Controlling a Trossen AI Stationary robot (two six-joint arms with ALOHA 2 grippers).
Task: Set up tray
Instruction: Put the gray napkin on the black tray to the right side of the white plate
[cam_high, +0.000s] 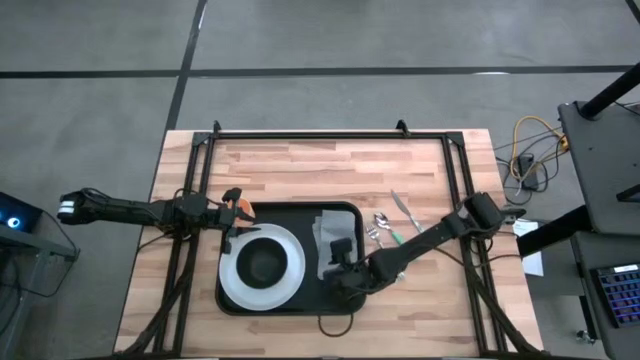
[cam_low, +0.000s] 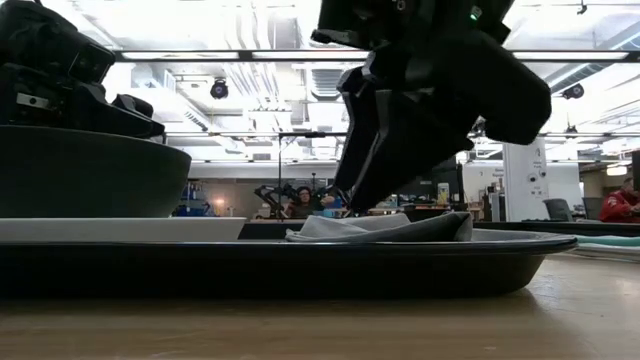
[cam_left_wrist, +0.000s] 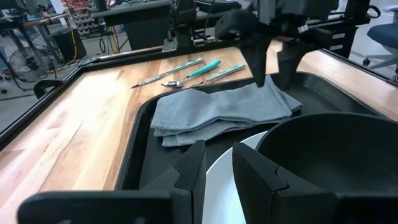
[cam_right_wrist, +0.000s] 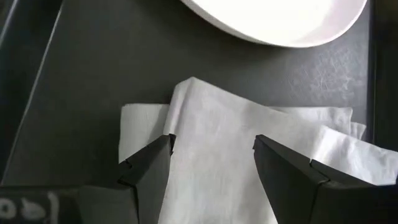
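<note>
- Left gripper (cam_high: 237, 212): at the left rim of the tray (cam_high: 345, 297), beside the white plate (cam_high: 238, 282). The left wrist view shows its fingers (cam_left_wrist: 191, 171) parted by a narrow gap and holding nothing, with the plate's rim visible below that gap.
- Tray: black, in the middle of the wooden table (cam_high: 300, 165) toward its front edge. It carries the plate, a dark bowl (cam_high: 263, 261) on the plate, and a folded grey cloth (cam_high: 329, 232).
- High view only: the bowl sits centred on the plate.
- Low view only: the cloth's folds stand up above the tray's low rim (cam_low: 520, 262).
- Right gripper (cam_high: 341, 250): above the cloth, on the tray's right half. The right wrist view shows its fingers (cam_right_wrist: 152, 167) spread wide over the cloth (cam_right_wrist: 236, 162), grasping nothing.
- Left wrist view only: the cloth (cam_left_wrist: 217, 112) is folded in layers.
- Cutlery (cam_high: 388, 225): on bare wood just right of the tray; one piece has a green handle (cam_left_wrist: 204, 68).
</note>
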